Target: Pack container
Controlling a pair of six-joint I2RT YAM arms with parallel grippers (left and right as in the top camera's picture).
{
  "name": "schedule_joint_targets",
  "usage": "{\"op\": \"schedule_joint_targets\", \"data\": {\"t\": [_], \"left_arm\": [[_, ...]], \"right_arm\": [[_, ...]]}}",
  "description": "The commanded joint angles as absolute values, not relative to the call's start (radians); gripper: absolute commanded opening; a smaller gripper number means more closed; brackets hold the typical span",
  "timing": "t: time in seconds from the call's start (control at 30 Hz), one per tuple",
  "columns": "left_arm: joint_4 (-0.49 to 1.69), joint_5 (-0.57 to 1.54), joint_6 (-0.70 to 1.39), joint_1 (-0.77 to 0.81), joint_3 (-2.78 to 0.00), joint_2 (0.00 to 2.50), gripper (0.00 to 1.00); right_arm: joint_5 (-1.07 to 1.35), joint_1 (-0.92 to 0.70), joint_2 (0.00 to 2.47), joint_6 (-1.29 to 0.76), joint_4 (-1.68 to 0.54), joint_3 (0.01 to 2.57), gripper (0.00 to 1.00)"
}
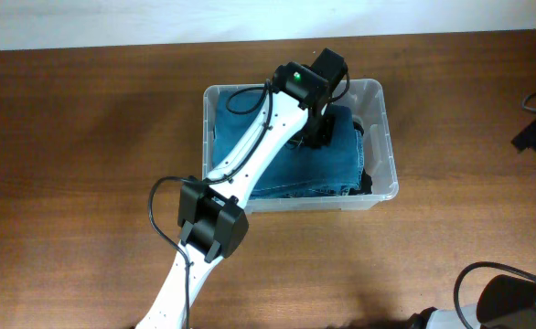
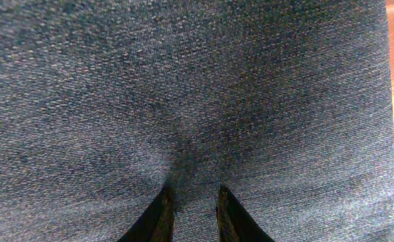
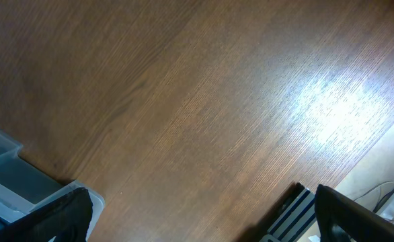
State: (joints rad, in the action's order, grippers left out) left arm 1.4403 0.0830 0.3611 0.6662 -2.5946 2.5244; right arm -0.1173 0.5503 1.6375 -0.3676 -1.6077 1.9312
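A: Denim (image 1: 337,164) fills the container (image 1: 375,100), centre-right of the overhead frame. Left end effector (image 2: 193,212)?
B: Tips nearly together on smooth denim; grip unclear. Lifting might drag the denim out.

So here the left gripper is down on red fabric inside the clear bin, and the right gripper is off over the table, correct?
Not quite: the fabric is blue denim, not red, as the overhead view shows, lying in the container. The rest stands: the left gripper is down on it and the right gripper is off over the table.
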Motion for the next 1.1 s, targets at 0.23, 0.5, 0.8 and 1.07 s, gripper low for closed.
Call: {"op": "schedule_joint_targets", "data": {"t": [0.23,0.5,0.8,1.07], "left_arm": [[1.688,0.193,0.310,0.543,-2.893,2.548,0.23],[1.688,0.262,0.241,0.470,-2.828,2.444,0.23],[1.689,0.104,0.250,0.459,-2.497,2.425,0.23],[1.688,0.078,0.253,0.415,-2.354,2.425,0.23]], "right_arm": [[-0.120,0.557,1.630,-0.379,-1.607,1.931,0.99],[-0.120,0.557,1.630,-0.379,-1.607,1.931,0.99],[-0.120,0.557,1.630,-0.379,-1.607,1.931,0.99],[-0.120,0.557,1.630,-0.379,-1.607,1.931,0.98]]}}
